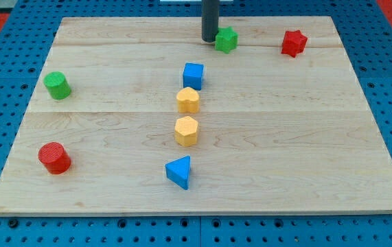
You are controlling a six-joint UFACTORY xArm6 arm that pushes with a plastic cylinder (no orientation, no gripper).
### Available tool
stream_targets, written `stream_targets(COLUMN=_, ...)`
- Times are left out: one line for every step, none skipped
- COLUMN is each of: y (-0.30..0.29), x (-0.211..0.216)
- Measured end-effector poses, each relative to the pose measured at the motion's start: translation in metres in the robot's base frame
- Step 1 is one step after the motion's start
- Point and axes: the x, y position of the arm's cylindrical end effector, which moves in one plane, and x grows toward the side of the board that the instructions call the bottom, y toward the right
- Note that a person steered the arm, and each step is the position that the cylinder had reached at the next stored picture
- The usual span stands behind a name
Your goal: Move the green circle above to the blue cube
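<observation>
1. Green circle [57, 85]: near the board's left edge, upper half, upright, nothing touching it. Well apart from the blue cube [193, 75], which sits near board centre, toward the view's top.
2. Just below the cube: two yellow blocks [188, 100] [187, 130] in a column, the upper one nearly touching the cube's lower edge. Blue triangle [179, 171] further down.
3. Red cylinder [54, 158] below the green circle, well apart from it. Red star [294, 42] at upper right.
4. My tip [210, 39]: at the view's top, just beside a green star-like block [226, 40], on its left; contact or a hair's gap, cannot tell. No claw fitted, only the bare rod, so nothing to open or close.
5. Step in hand, as judged: approach not yet made; tip far from the green circle, circle unmoved.
6. Next move calls for: travel to the circle's left side, then a push rightward and slightly toward the view's top, ending above the cube. Care needed not to nudge the cube or green star.
</observation>
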Motion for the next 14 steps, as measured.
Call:
stream_targets(y=0.015, x=0.011)
stream_targets(y=-0.017, x=0.025)
stream_targets(y=-0.086, x=0.046)
stream_targets(y=-0.099, x=0.094)
stream_targets(y=-0.130, x=0.146)
stream_targets(y=-0.182, x=0.192)
stream_targets(y=-0.262, x=0.184)
stream_targets(y=-0.281, x=0.148)
stream_targets(y=-0.274, x=0.130)
stream_targets(y=-0.295, x=0.134)
stream_targets(y=-0.321, x=0.127)
stream_targets(y=-0.268, x=0.096)
stream_targets(y=-0.215, x=0.070)
stream_targets(y=-0.255, x=0.070)
